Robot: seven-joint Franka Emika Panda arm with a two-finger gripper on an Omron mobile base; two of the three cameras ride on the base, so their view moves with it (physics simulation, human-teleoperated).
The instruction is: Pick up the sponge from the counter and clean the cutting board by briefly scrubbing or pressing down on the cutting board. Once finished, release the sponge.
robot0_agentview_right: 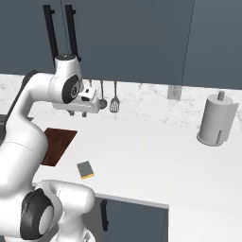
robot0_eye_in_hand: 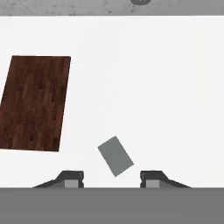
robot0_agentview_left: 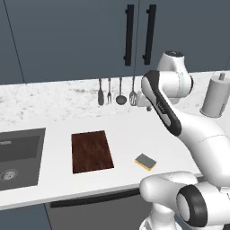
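My claw (robot0_eye_in_hand: 112,177): spread wide with nothing between the 2 fingertips; in the hand view they rise at the bottom edge, one on each side of the sponge's near corner.
Claw height: hanging high over the counter (robot0_agentview_left: 134,130), up near the backsplash in both base views, well above anything it could touch.
Sponge (robot0_eye_in_hand: 115,156): flat on the white counter, grey-green scrub side up, near the front edge, well apart from the cutting board (robot0_eye_in_hand: 35,103) and to its right as I face it.
Sponge from my claw: almost straight below me and slightly toward the lower edge of the hand view; I judge the way to it is mostly a descent with a small shift toward the counter's front edge.
Sponge long axis: slanted in the hand view, running from upper left to lower right, so it lies at an angle to the line between my 2 fingertips; I judge a wrist turn is needed so that I close across its short sides.
Cutting board: dark reddish-brown slab lying flat, bare on top, its long axis running from counter front to back.
Sink (robot0_agentview_left: 20,157): dark basin left of the board; I see nothing in it but the drain.
Stage: I judge the pick-up is not yet begun.
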